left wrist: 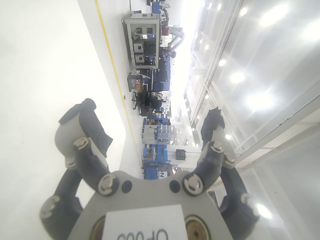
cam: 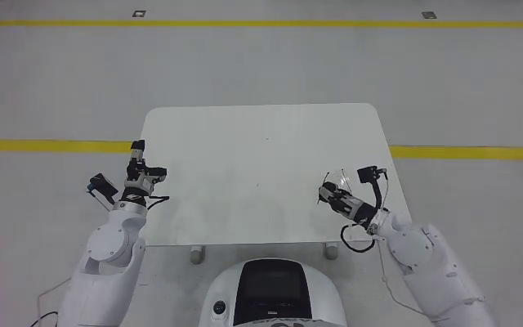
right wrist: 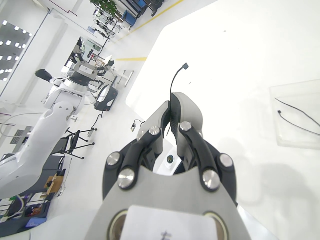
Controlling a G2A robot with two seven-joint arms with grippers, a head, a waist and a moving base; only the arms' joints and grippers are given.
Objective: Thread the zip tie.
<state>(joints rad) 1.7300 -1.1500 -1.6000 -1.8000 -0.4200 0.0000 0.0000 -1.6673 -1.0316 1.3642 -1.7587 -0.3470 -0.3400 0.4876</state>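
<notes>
Top view: my left gripper sits at the left edge of the counter. My right gripper is over the counter's right side, toward the near edge. Most of the counter's width lies between them.

Left wrist view: the left gripper has its fingers spread with nothing between them. It hangs off the counter's edge, looking along it.

Right wrist view: the right gripper has its fingers clenched on the zip tie. The strap rises out past the fingertips in a slight curve, its long axis roughly in line with the fingers. Its square head is the free end, above the counter. A clear tray on the counter holds two spare ties.

As I judge it, threading needs the tail brought to that head. The empty left gripper is the far one and must cross the counter.
</notes>
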